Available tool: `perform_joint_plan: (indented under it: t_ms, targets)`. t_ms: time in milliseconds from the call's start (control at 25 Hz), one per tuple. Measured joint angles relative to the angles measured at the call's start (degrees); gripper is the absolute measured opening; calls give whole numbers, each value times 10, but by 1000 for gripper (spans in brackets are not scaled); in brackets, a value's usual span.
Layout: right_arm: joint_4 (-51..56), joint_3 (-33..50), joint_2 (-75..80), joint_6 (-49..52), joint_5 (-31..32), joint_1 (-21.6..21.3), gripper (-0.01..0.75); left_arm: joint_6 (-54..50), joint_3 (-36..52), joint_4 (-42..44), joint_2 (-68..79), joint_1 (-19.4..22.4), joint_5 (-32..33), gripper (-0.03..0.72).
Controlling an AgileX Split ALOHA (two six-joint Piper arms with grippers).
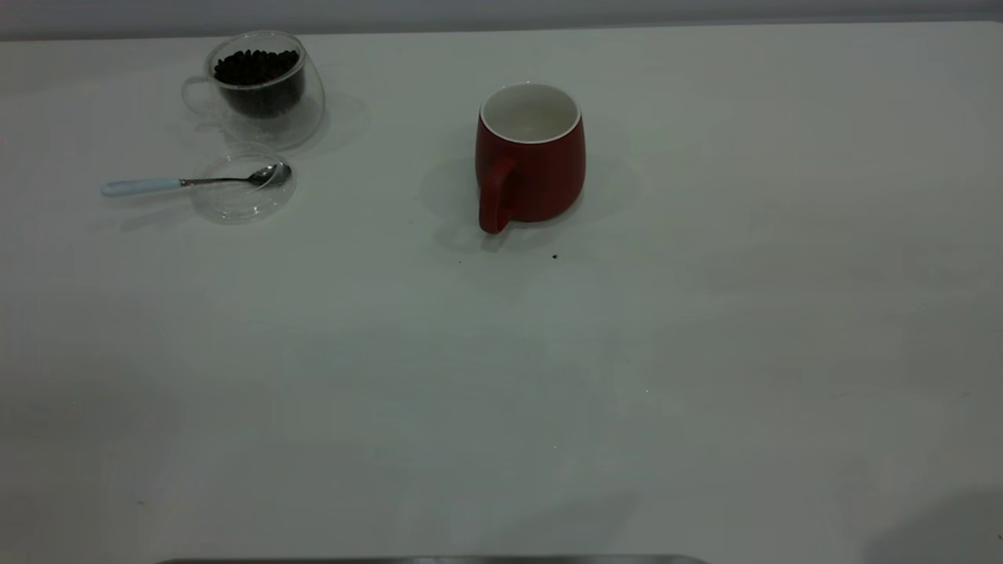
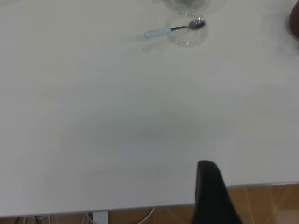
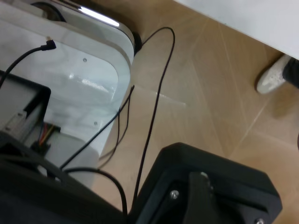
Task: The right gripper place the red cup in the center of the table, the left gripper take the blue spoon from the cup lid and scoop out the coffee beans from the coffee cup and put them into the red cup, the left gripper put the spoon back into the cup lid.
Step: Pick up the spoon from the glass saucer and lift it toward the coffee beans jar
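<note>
Your red cup point(image 1: 530, 157) sits mid-table point(image 1: 705, 329), ready for beans; blue spoon point(image 1: 188, 182) rests on the cup lid point(image 1: 235, 205) at 9 o'clock, bowl inward, handle free for the left gripper point(image 2: 212, 193), claw state unreadable.

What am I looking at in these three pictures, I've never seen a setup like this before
This is a two-armed robot at a white table. The wide picture comes from an outside camera; neither arm appears in it. It shows a red cup near the middle, a glass coffee cup of coffee beans, and a blue spoon with its bowl resting in a clear cup lid. The other two come from cameras on the arms' wrists. The left end effector sits back by the table edge, holding nothing. The right wrist camera faces the floor and cables; nothing is held.
</note>
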Motion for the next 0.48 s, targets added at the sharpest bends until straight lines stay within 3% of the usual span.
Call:
perform_joint_plan:
  t_ms: [280, 480]
  targets:
    - [-23, 9, -88, 0, -36, -8, 550, 0, 0, 0, 0, 0, 0, 501]
    - [-26, 24, -175, 0, -43, -107, 550, 1, 0, 0, 0, 0, 0, 501]
